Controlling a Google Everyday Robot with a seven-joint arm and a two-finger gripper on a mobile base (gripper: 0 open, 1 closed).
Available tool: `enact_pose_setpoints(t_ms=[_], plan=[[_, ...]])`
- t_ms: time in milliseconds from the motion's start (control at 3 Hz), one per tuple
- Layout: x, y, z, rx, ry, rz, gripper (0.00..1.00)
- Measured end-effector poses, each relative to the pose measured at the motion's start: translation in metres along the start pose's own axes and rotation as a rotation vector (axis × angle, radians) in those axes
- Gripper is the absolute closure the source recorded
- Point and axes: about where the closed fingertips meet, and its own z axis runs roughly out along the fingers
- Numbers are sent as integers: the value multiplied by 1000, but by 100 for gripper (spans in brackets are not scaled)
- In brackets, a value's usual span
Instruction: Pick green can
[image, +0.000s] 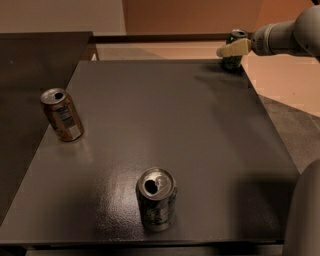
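**Green can on the far corner**

Green can (232, 62) upright at the table's (165, 110) far right corner. The gripper (228, 50) reaches in from the right, at the can, but I cannot tell whether it has clamped on or hangs loose.

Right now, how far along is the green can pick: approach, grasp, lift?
Approach looks done: the gripper is at the green can on the far right corner of the table, crossing its upper body. In hand: the grasp, though I cannot tell whether the gripper has clamped on. Left: the lift, since the can appears to rest on the table. The orange-brown can and the grey-olive can sit far from the gripper.
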Motion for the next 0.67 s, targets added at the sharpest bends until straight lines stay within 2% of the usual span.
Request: enact_pose_setpoints(t_ms=[333, 667], plan=[[-4, -2, 2, -4, -3, -5, 18], [-7, -2, -3, -8, -13, -11, 41]])
